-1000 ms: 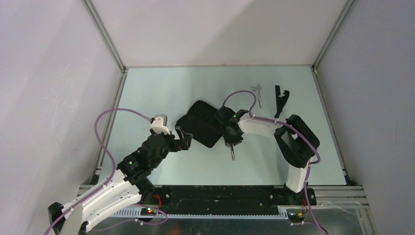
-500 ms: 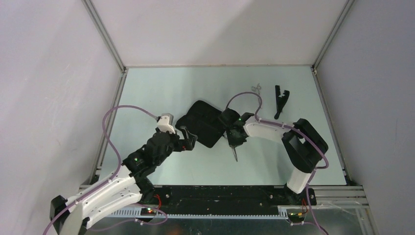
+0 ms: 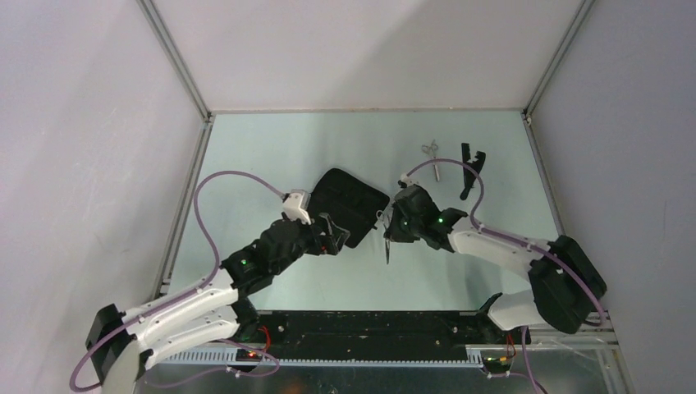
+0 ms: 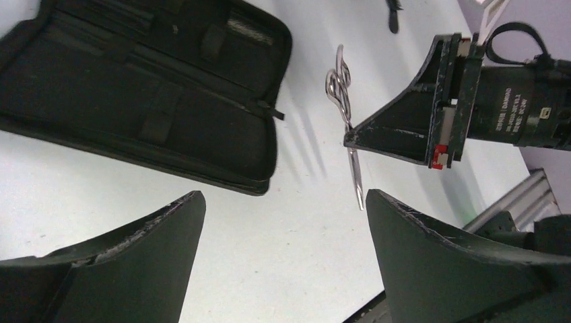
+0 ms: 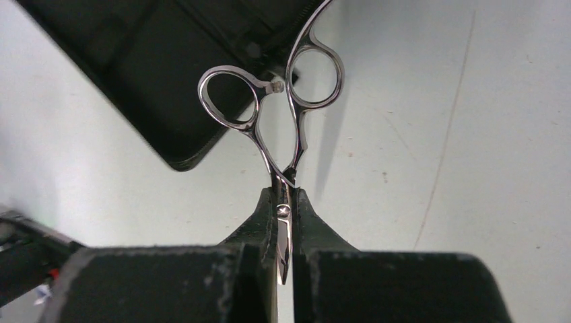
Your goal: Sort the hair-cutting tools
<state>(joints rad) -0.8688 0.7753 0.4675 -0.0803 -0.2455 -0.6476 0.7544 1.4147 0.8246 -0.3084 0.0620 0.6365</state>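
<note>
My right gripper (image 3: 392, 232) is shut on a pair of silver scissors (image 3: 387, 246), pinched at the pivot (image 5: 300, 134). The ring handles point toward the open black zip case (image 3: 349, 205), and the blades point back at the arm bases. The right wrist view shows the right gripper (image 5: 284, 195) clamping the metal. My left gripper (image 3: 332, 240) stands open just left of it, beside the case's near edge; nothing lies between the wide fingers of the left gripper (image 4: 283, 202). A second pair of scissors (image 3: 432, 153) and a black comb-like tool (image 3: 468, 167) lie at the back right.
The case (image 4: 135, 87) lies open with its inner straps and pockets showing. The metal frame rails (image 3: 185, 205) border the table on the left and right. The two grippers sit close together in the middle of the table.
My right gripper closed on the scissors and its arm swung out to the right. The left gripper moved right, up to the case's near edge.
</note>
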